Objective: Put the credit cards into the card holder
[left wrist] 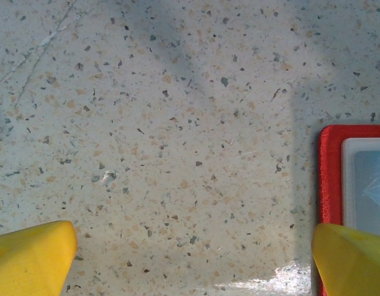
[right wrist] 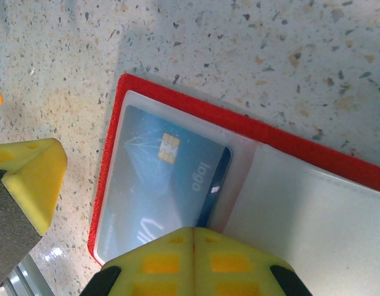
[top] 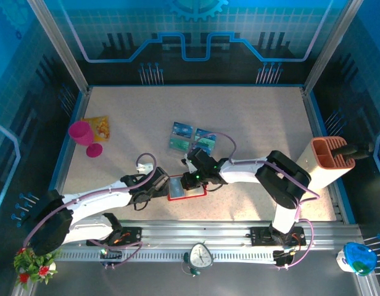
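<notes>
red card holder (right wrist: 177, 106) holds blue card (right wrist: 159, 179); right gripper (right wrist: 193, 237) clenched, left gripper (left wrist: 193, 243) released.

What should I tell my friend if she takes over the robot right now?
Left gripper: open, holding nothing, low over the table beside the holder.
Right gripper: shut, right over the holder.
Holder: lies open near the table's front edge.
Done: one blue card sits in its clear pocket.
Left: the other cards lie loose farther back on the table and need picking up and sliding in.
</notes>
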You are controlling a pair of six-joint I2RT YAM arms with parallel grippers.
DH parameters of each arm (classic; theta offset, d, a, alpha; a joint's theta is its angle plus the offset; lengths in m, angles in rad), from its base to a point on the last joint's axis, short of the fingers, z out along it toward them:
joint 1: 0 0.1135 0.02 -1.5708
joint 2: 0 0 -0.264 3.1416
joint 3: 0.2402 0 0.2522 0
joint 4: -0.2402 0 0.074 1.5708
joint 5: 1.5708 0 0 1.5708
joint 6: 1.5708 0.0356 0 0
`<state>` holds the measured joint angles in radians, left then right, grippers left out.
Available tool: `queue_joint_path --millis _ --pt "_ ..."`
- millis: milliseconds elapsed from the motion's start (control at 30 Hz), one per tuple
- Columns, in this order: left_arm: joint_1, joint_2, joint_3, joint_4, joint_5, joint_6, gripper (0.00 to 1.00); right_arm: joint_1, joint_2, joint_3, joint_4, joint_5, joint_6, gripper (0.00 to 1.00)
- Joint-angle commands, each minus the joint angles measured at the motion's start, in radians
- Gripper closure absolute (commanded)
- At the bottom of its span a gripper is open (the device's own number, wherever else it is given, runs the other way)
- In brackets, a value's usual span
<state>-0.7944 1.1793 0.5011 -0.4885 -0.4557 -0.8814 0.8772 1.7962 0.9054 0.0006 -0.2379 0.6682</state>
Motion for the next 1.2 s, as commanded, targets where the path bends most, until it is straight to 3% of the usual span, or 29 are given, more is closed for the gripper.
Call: queue_joint_path --millis 0,233,500,833,1167 --pt "0.007 0.007 -0.001 0.001 0.009 0.019 0.01 0.01 0.029 0.026 0.009 -0.009 -0.006 1.0" --pt "0.007 -0.001 0.032 -0.018 0.009 0.039 0.01 -0.011 -0.07 0.004 0.0 -0.011 -0.002 1.0" --pt "0.005 -0.019 0.133 -0.037 0.058 0.087 0.01 -0.109 -0.195 -0.067 -0.056 0.004 -0.054 0.97" --pt "-0.077 0.118 0.256 -0.006 0.077 0.075 0.01 -0.156 -0.138 -0.09 -0.04 -0.008 -0.094 0.99" --pt "-0.126 0.239 0.267 0.044 0.075 0.053 0.01 -0.169 -0.108 -0.106 -0.056 0.025 -0.137 1.0"
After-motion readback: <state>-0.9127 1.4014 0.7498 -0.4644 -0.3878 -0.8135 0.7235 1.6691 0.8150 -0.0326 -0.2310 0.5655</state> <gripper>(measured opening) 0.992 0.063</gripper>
